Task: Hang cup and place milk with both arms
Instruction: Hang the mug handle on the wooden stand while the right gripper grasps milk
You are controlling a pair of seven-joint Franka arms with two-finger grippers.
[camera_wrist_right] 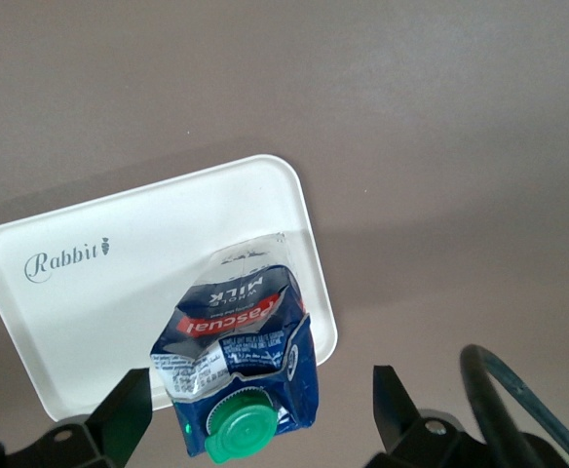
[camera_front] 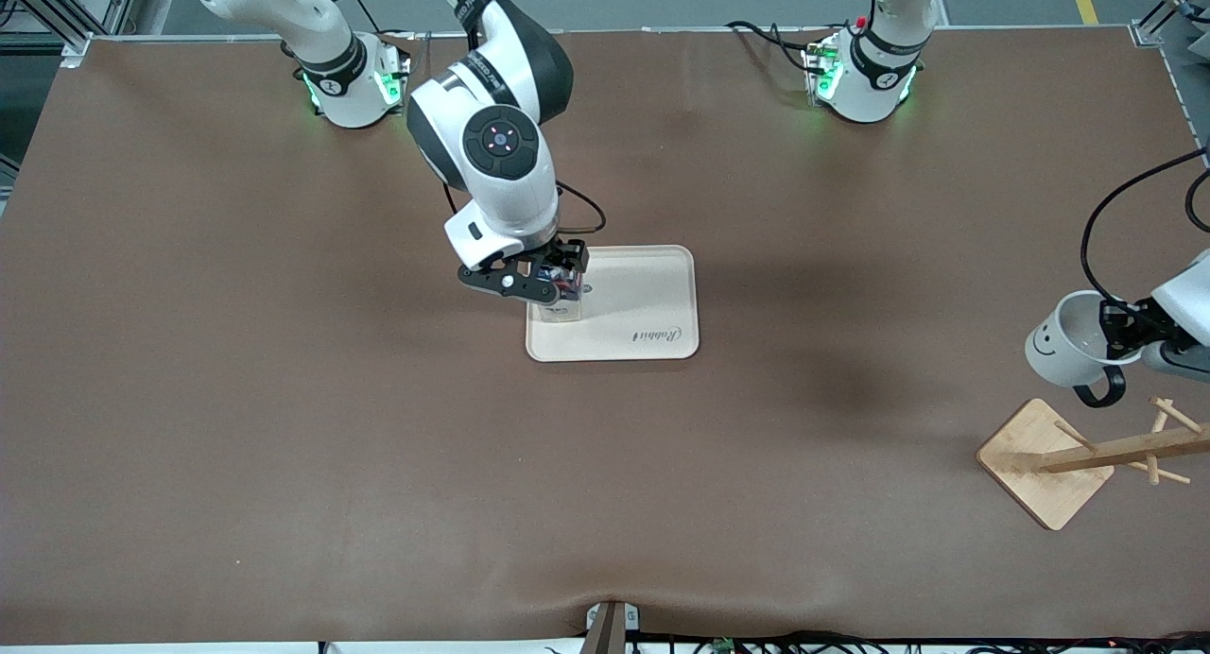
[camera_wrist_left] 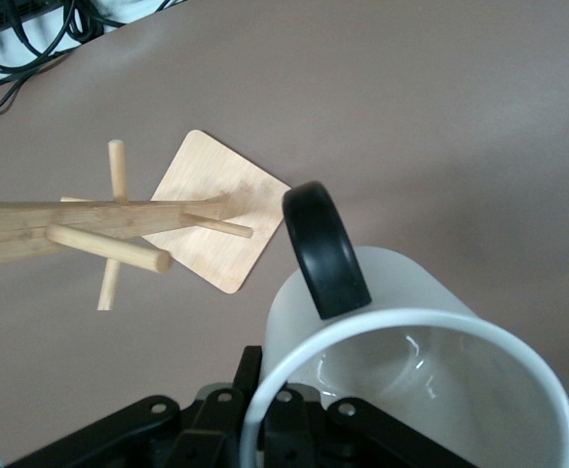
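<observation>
Wooden mug rack at lower right could tip if the left gripper, jaws clamped on the cup, misses a peg, while the right gripper, jaws open around the milk, could topple it at the tray edge, centre frame.

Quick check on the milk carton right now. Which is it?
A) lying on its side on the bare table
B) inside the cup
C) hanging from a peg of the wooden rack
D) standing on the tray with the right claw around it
D: the milk carton stands at the edge of the white tray with the right claw around it; the left claw holds the cup above the wooden rack.
</observation>
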